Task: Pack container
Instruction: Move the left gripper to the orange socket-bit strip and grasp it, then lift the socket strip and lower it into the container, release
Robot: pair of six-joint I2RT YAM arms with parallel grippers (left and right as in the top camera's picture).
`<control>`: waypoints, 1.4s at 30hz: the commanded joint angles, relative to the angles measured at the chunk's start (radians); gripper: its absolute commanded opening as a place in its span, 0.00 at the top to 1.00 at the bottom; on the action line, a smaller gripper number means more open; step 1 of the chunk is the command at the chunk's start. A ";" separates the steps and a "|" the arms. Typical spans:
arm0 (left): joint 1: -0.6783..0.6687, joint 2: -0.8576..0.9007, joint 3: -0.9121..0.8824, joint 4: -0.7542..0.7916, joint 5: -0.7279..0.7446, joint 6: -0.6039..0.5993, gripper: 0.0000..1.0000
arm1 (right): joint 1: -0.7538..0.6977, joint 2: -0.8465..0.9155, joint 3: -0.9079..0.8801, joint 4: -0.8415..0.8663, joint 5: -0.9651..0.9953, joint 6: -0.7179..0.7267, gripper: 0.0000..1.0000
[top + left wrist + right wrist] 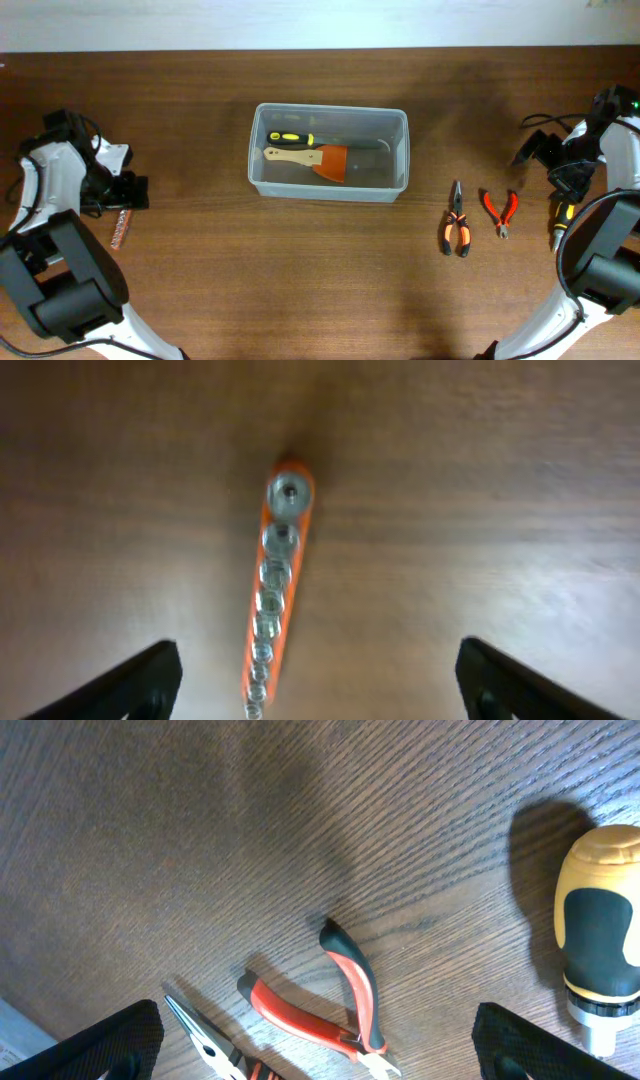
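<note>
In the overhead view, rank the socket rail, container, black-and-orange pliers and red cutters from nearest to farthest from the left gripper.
1. The socket rail, under the left gripper, far left.
2. The container, table centre.
3. The black-and-orange pliers, right of the container.
4. The red cutters, farther right still.

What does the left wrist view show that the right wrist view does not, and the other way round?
Only the left wrist view: an orange socket rail lying on the wood, and the open left gripper. Only the right wrist view: red cutters, the tip of pliers, a yellow-black screwdriver handle, and the open right gripper. Both views: the brown wooden table.
</note>
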 commanded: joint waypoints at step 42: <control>-0.074 -0.071 0.172 -0.088 0.095 0.094 0.98 | 0.000 -0.034 0.012 0.000 -0.005 0.006 0.01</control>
